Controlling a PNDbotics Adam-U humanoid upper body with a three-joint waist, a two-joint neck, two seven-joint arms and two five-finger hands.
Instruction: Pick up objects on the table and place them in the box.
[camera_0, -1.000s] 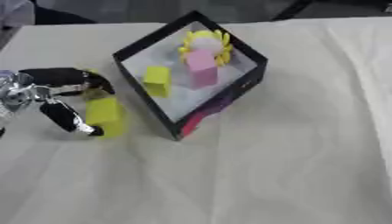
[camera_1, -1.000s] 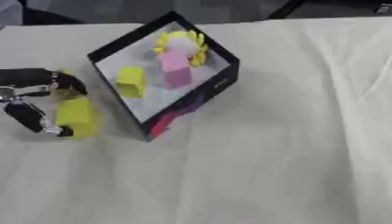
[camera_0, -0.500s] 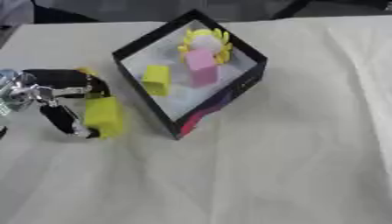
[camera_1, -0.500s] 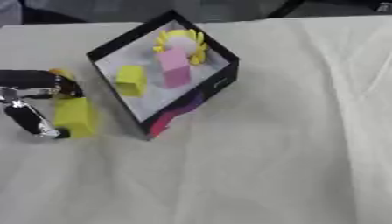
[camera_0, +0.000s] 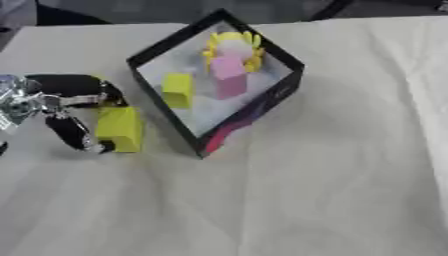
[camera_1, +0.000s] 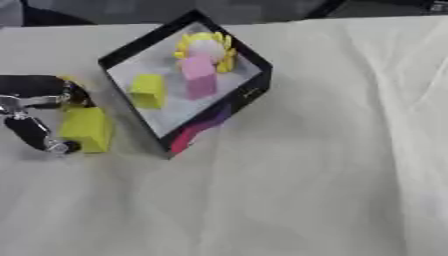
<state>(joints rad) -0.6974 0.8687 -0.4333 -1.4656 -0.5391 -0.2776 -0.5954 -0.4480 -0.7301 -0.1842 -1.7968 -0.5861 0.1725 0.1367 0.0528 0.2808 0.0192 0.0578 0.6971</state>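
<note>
Left hand (camera_0: 66, 107) pinches yellow rectangular block (camera_0: 120, 129) at nine o'clock of black open box (camera_0: 262, 102); white tablecloth (camera_0: 332, 190) beneath.

One box (camera_0: 254, 107) sitting on the desk (camera_0: 332, 190). Two yellow blocks showing: one inside (camera_0: 178, 90), one outside (camera_0: 120, 129). One pink block (camera_0: 228, 76), one yellow ring-shaped thing (camera_0: 233, 41) lying inside.
</note>
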